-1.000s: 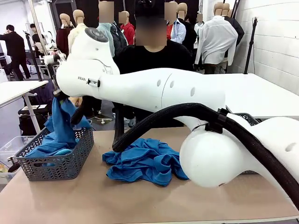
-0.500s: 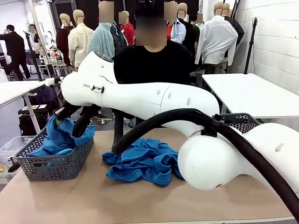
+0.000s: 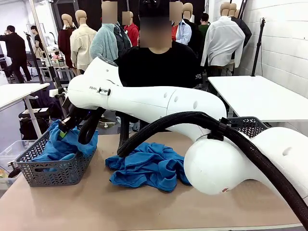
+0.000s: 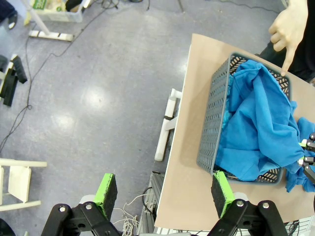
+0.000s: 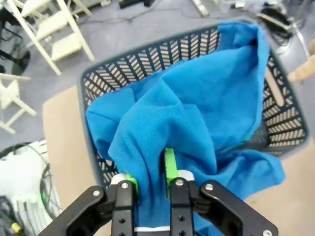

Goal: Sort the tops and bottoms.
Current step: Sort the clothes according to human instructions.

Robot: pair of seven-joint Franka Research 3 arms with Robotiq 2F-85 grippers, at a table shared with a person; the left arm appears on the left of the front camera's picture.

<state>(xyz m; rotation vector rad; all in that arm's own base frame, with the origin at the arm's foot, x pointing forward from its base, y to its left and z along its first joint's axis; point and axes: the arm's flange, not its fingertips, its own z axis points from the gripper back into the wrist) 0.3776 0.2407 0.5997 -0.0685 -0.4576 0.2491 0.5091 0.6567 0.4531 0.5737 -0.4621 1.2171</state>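
From the front, the right arm reaches across from the right side to the far left, and the right pincer (image 3: 65,130) sits low on the blue shirt (image 3: 53,149), which is piled in the grey basket (image 3: 57,171) at the left end of the worktop (image 3: 96,207). A second blue garment (image 3: 149,166) lies crumpled on the middle of the worktop, apart from the basket. A person in black (image 3: 159,62) stands at the far side.

The left wrist view has the left pincer (image 4: 162,189) spread wide with nothing between its green pads (image 4: 107,189), hanging above the grey floor (image 4: 98,98) beside the worktop (image 4: 184,162) edge. The basket (image 4: 211,123) stands near that edge with the blue shirt (image 4: 256,123) spilling over its far rim. The person's hand (image 4: 290,24) points one finger down at the basket's corner.

The right wrist view shows the right pincer (image 5: 150,174) pinching a fold of the blue shirt (image 5: 197,98) between its pads (image 5: 170,164), directly over the basket (image 5: 142,64). Most of the cloth lies inside and one part drapes over the near rim.
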